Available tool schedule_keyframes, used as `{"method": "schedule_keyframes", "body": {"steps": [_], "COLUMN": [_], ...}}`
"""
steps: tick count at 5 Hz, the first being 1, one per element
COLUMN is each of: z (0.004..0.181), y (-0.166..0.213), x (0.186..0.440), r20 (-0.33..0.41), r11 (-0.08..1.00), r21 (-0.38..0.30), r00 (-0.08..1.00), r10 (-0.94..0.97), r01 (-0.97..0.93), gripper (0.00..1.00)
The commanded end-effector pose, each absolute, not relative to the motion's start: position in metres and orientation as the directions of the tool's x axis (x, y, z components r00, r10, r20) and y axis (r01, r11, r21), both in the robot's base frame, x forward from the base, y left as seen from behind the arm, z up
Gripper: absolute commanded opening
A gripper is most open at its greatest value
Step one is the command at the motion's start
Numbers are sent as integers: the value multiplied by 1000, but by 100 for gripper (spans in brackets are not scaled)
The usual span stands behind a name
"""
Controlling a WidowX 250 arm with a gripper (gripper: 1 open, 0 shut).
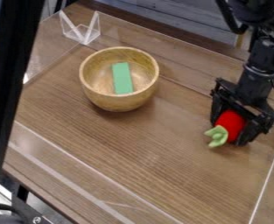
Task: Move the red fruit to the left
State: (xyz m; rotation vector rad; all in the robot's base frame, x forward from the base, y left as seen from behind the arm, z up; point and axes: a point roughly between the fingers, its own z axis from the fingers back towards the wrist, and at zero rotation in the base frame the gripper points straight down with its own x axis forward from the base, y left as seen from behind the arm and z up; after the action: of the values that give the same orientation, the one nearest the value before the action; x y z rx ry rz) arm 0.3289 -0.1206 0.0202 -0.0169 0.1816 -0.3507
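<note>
Gripper [241, 120] stood closed on the red fruit [228, 124], clamping it; fruit lay on table [139, 157] at right, well apart from wooden bowl [119, 79]; move left not yet done

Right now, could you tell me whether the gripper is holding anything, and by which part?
Yes, it is holding something: the gripper stands closed, its jaws gripping the red body of the toy strawberry.

One camera watches me from above and off to one side, looking down at an angle across the wooden table [127, 166]. It sits fairly near; my gripper [241, 122] works at the frame's right edge, the bowl [119, 79] upper left.
</note>
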Motion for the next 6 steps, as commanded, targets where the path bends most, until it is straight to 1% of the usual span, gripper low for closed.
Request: {"method": "schedule_keyframes", "body": {"steps": [1, 2, 3, 4, 5, 6], "z": [51, 56, 89, 120, 131, 131], "y": [-121, -123, -126, -101, -67, -31], "x": [330, 336, 331, 317, 297, 281], "r20": [-107, -104, -38, 41, 69, 63], "r11": [939, 945, 935, 949, 968, 988], "r21": [-52, -50, -4, 29, 41, 47], "r00": [933, 940, 935, 949, 965, 986], "r10": [-342, -325, -353, -314, -251, -153], "r01": [339, 322, 353, 313, 249, 150], "gripper": [100, 0, 0, 0, 0, 0]}}
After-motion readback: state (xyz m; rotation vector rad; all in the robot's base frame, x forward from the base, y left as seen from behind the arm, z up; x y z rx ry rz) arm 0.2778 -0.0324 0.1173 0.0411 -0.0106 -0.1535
